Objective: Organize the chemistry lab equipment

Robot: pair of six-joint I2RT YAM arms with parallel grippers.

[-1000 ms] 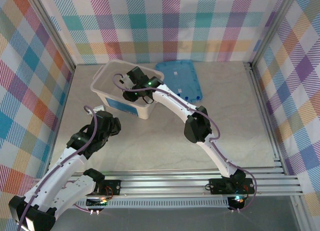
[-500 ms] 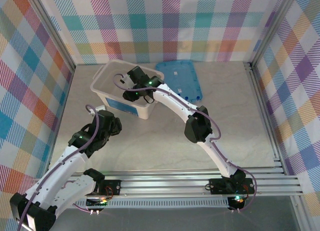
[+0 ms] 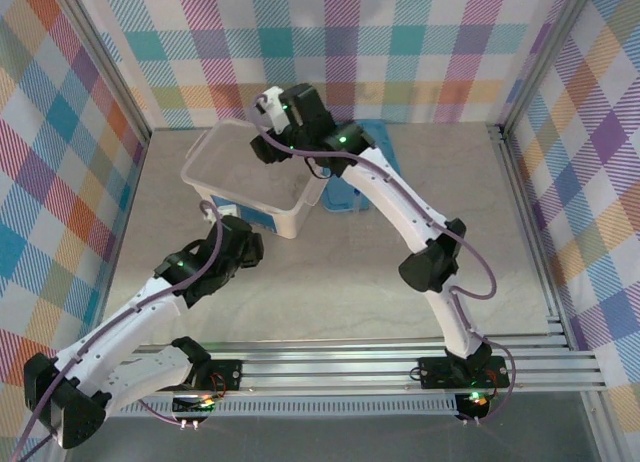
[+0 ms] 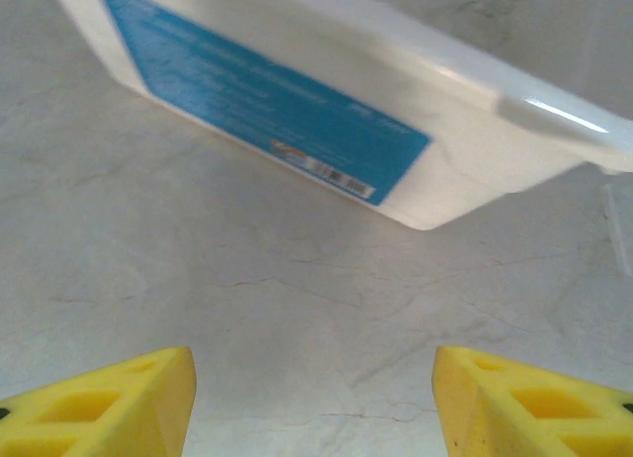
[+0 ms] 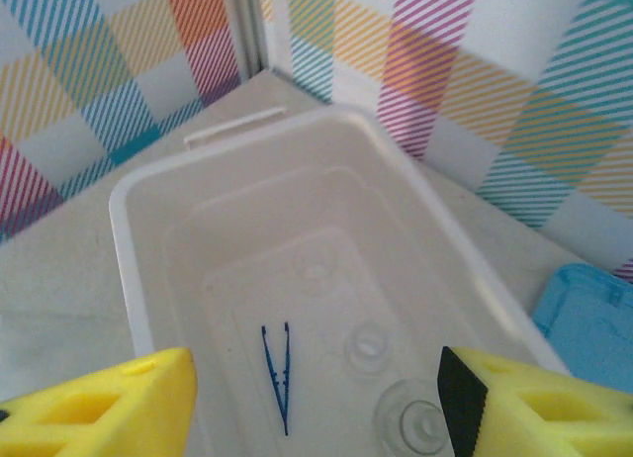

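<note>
Tweezers (image 5: 278, 376), slim and dark blue, lie in the large translucent white plastic tub (image 5: 127, 269); both claws are spread and empty.
They rest flat on the tub floor, prongs spread toward the top of the right wrist view. Just to their right, not touching them, stand a small clear glass beaker (image 5: 367, 346) and a wider clear glass vessel (image 5: 415, 422). The right gripper (image 5: 316, 398) hangs above the tub, yellow fingers apart with nothing between. A flat blue rectangular lid (image 5: 591, 319) lies beside the tub. The left gripper (image 4: 315, 398) sits low over the pale marbled table (image 4: 297, 309), facing the tub's blue-labelled side wall.
</note>
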